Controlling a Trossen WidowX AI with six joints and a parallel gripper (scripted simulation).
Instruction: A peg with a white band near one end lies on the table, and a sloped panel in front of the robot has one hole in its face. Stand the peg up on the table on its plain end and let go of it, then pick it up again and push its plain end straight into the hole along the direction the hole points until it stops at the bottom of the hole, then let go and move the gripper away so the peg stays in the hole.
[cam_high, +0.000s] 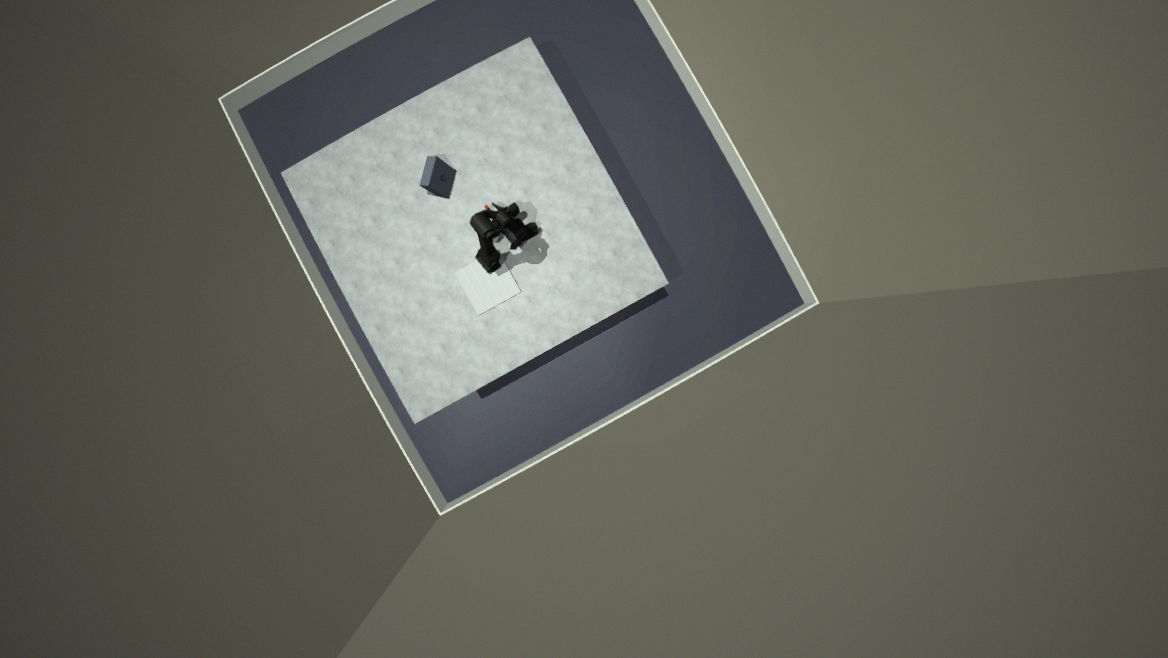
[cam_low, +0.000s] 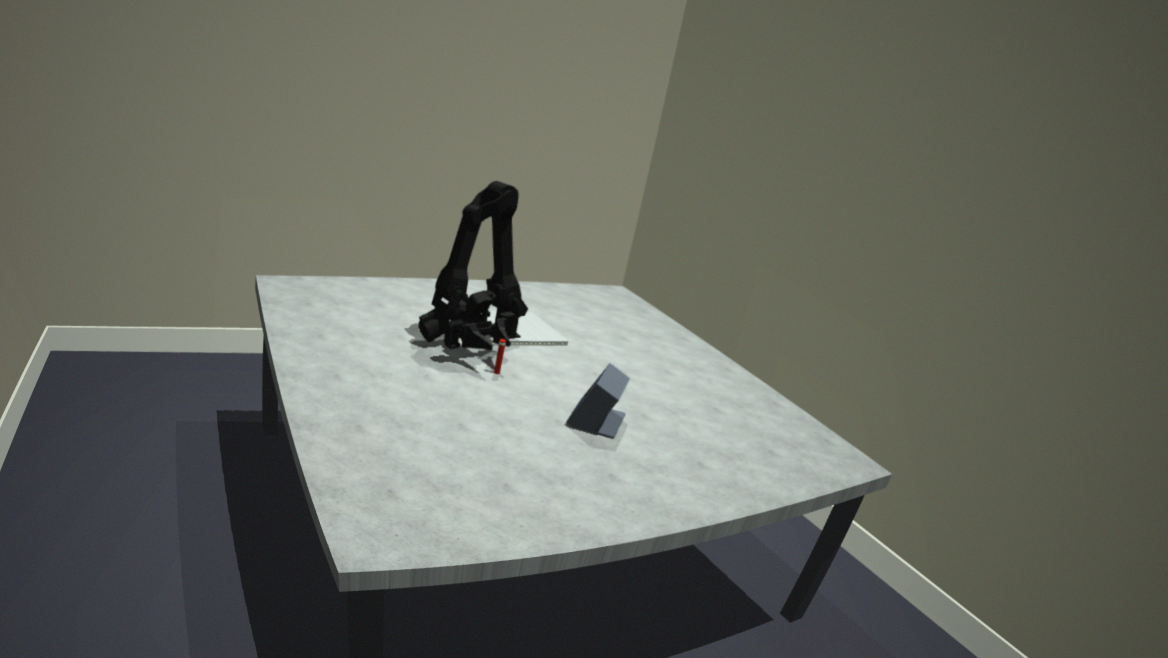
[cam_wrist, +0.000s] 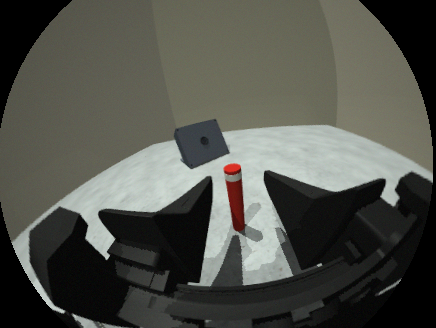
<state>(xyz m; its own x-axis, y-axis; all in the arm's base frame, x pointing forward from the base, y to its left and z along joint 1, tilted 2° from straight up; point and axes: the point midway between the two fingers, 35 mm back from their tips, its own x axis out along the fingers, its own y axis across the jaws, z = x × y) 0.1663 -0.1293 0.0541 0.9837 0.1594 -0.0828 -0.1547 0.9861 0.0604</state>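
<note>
Peg upright on the table, gripper open around it

The gripper (cam_high: 495, 207) (cam_low: 492, 343) (cam_wrist: 238, 177) is released: its two dark fingers stand apart, with a gap on either side of the peg as the wrist view shows it, and nothing is clasped. The peg (cam_high: 487, 207) (cam_low: 499, 358) (cam_wrist: 235, 204) stands on its plain end on the table (cam_high: 563, 269) (cam_low: 457, 498) (cam_wrist: 120, 187), its white band (cam_wrist: 233, 177) near the top under a red cap end. It casts shadows on the surface at its foot. The arm (cam_high: 487, 245) (cam_low: 504, 245) is black and folded, its elbow high and its front end low behind the peg in the exterior view. A pale sheet (cam_high: 490, 290) (cam_low: 539, 330) lies at the arm's foot. Beyond the peg, well apart from it, the panel (cam_high: 441, 178) (cam_low: 595, 402) (cam_wrist: 195, 144) leans on the table, dark blue-grey. Its one hole (cam_high: 443, 177) (cam_wrist: 204, 141) faces the gripper side, with the peg outside it. Plain olive-grey walls (cam_high: 939, 408) (cam_low: 343, 147) (cam_wrist: 240, 65) rise around the table.
</note>
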